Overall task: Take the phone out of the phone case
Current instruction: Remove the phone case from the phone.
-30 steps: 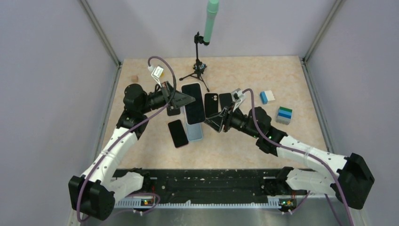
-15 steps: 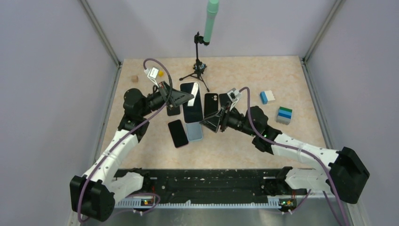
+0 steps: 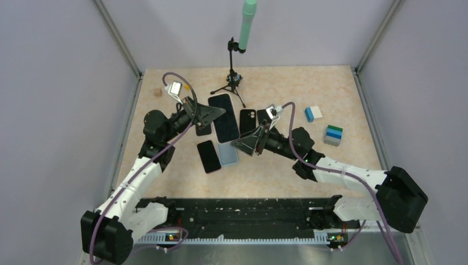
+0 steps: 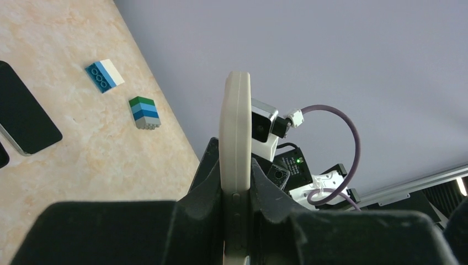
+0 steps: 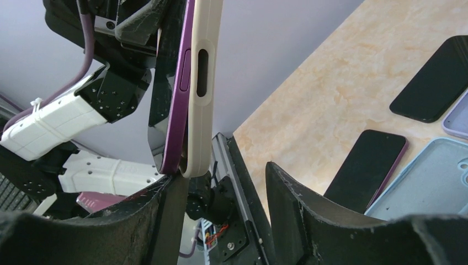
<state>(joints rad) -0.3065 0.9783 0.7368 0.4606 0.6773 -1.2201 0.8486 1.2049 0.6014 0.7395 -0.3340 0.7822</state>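
Beige speckled tabletop (image 3: 276, 172), lilac walls (image 3: 60, 83), left fingers (image 4: 205, 190) pinching cased phone (image 3: 223, 117), right fingers (image 5: 301, 201) spread.

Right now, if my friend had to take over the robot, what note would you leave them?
Left gripper: shut on the cream case, holding it up off the table.
Right gripper: open at the case's free end, not closed on it.
Phone: partly out of the case. Its purple edge shows beside the case wall, so it is coming loose.
Done: the cased phone is picked up.
Left: get the phone out of the case.
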